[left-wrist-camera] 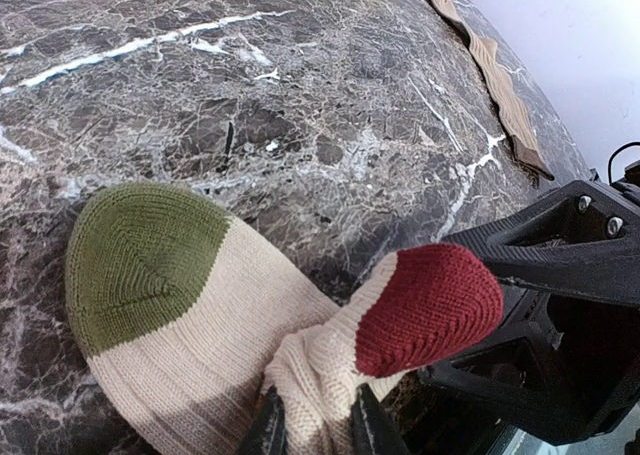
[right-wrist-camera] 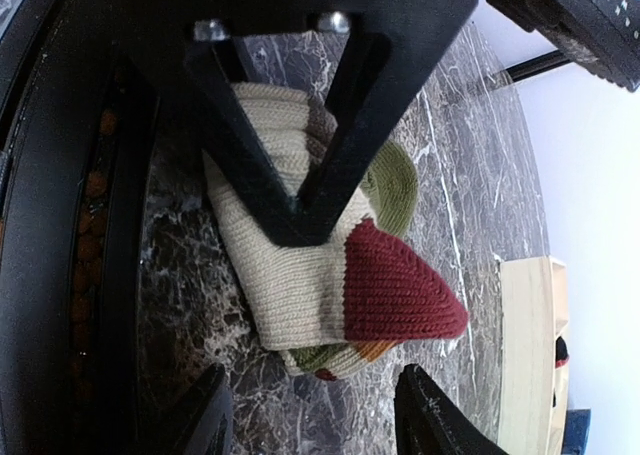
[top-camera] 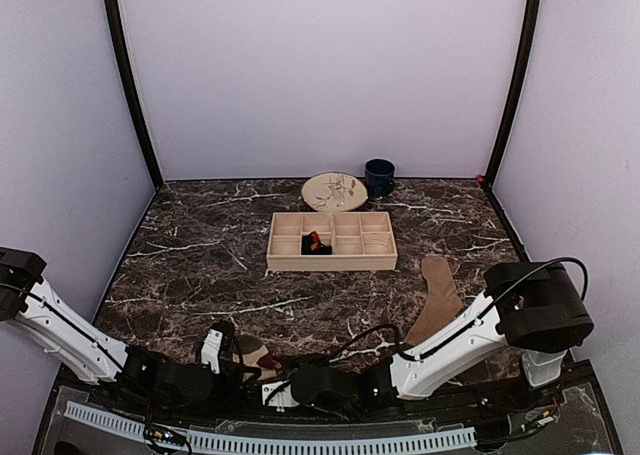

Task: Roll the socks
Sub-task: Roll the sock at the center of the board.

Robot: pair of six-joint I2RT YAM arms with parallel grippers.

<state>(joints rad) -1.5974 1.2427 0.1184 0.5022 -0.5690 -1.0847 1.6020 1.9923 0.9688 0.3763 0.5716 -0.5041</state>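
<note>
The striped sock (left-wrist-camera: pixel 230 325) is a beige bundle with an olive-green patch and a maroon toe (left-wrist-camera: pixel 430 310), lying at the table's near edge (top-camera: pixel 252 355). My left gripper (left-wrist-camera: pixel 314 427) is shut on a fold of its beige fabric. My right gripper (right-wrist-camera: pixel 315 420) stands open, both fingers just short of the bundle (right-wrist-camera: pixel 300 275), nothing between them. The left gripper's black fingers (right-wrist-camera: pixel 300 175) cross over the bundle in the right wrist view. The plain tan sock (top-camera: pixel 437 293) lies flat on the right. The black and red sock (top-camera: pixel 317 243) sits in the wooden tray (top-camera: pixel 290 263).
A patterned plate (top-camera: pixel 334 190) and a dark blue mug (top-camera: pixel 379 177) stand behind the tray. The right arm (top-camera: pixel 450 345) reaches across the near edge, close to the left arm (top-camera: pixel 160 380). Dark marble lies between the bundle and the tray.
</note>
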